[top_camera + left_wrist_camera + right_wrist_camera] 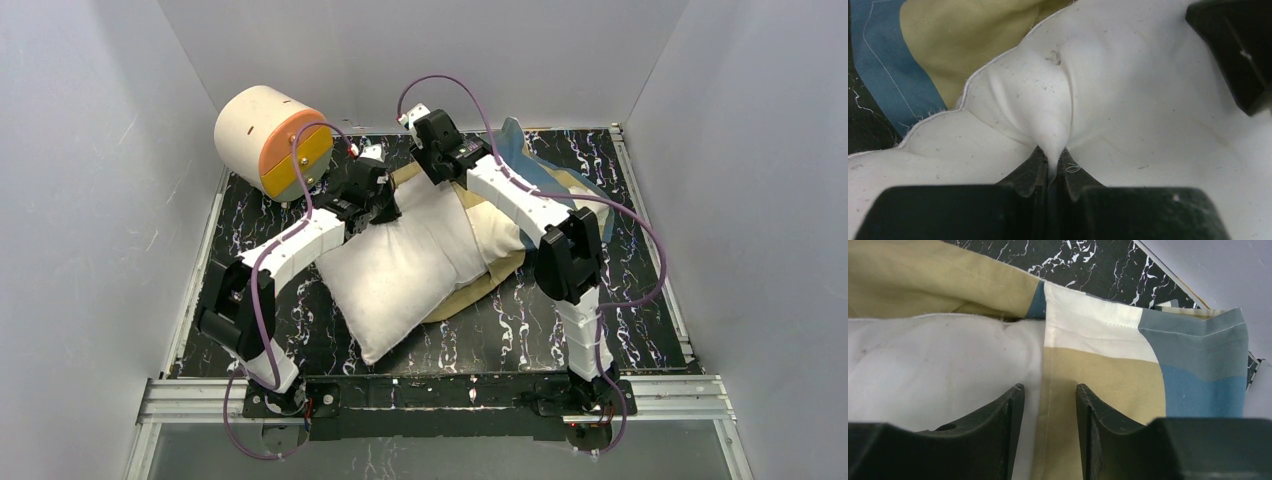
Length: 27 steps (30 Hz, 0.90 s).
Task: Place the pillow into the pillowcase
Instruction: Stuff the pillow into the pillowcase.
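Observation:
The plump white pillow (400, 265) lies slantwise mid-table, its far end at the mouth of the blue, tan and cream pillowcase (545, 170), which spreads beneath and behind it. My left gripper (376, 203) is at the pillow's far left corner, shut on a pinched fold of white pillow fabric (1053, 125); the left gripper (1052, 159) has its jaws together. My right gripper (428, 135) hovers at the pillow's far end. In the right wrist view the right gripper (1050, 390) is open, straddling the pillowcase hem (1098, 375) where it meets the pillow (923, 355).
A cream-and-orange cylinder (272, 140) stands at the back left corner. White walls enclose the black marbled table (520, 330) on three sides. A metal rail (440, 390) runs along the near edge by the arm bases.

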Each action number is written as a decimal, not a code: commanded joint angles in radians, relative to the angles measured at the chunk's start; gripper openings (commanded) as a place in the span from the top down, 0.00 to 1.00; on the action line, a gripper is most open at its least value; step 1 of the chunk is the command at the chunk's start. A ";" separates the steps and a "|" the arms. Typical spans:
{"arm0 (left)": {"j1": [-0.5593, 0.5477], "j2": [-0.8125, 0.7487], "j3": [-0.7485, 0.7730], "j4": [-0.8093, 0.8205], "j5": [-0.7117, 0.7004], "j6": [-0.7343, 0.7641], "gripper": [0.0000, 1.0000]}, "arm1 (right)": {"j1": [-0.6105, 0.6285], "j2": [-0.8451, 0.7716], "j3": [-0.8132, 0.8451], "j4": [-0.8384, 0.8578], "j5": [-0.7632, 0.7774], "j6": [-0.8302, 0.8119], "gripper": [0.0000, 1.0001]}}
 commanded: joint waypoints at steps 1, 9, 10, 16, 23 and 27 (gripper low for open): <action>-0.003 -0.073 -0.057 -0.058 0.039 0.002 1.00 | -0.001 0.037 0.086 0.042 0.070 -0.046 0.53; -0.003 -0.160 -0.093 0.014 0.044 -0.040 1.00 | 0.000 0.142 0.179 0.030 0.087 -0.086 0.52; -0.003 -0.159 -0.090 0.012 0.044 -0.041 1.00 | -0.001 0.150 0.185 0.022 0.082 -0.082 0.53; -0.003 -0.154 -0.089 0.014 0.048 -0.053 1.00 | 0.000 0.145 0.231 0.020 0.052 -0.079 0.92; -0.003 -0.159 -0.068 0.064 0.024 -0.117 1.00 | 0.025 0.015 0.150 0.033 -0.277 0.110 0.99; -0.003 -0.121 -0.002 0.054 -0.002 -0.140 1.00 | 0.073 -0.143 -0.011 0.163 -0.442 0.240 0.99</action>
